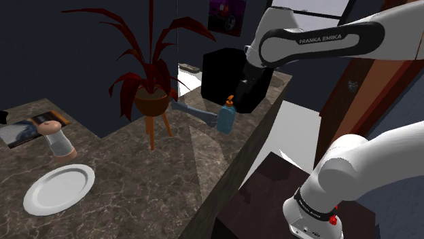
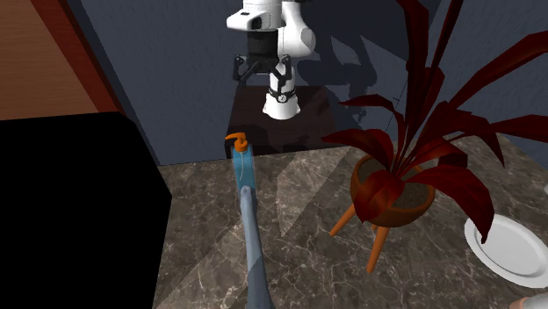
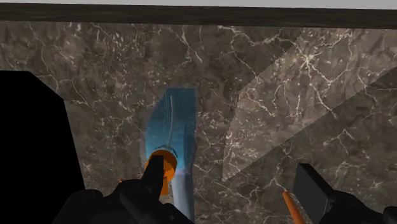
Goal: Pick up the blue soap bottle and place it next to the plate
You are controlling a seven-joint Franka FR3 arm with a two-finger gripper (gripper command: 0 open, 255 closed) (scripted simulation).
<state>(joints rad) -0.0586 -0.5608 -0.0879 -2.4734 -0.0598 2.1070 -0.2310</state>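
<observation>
While upright, blue bottle [image 1: 226,119] on veined counter [image 1: 170,178], navy walls [image 1: 68,54].

Dark brown white-veined marble worktop [image 1: 143,204] spread below me, paler bands of light slanting across it. Dark blue walls [image 1: 61,47] behind. Purple-toned framed picture [image 1: 226,15] high on wall, bright window [image 1: 312,5] near it. Reddish-brown wooden door [image 1: 343,95] at shoulder view's right. Large plain black box [image 1: 224,71] on worktop's far end. Red-leaved plant in brown pot on orange tripod legs [image 1: 152,102] mid-worktop.
</observation>
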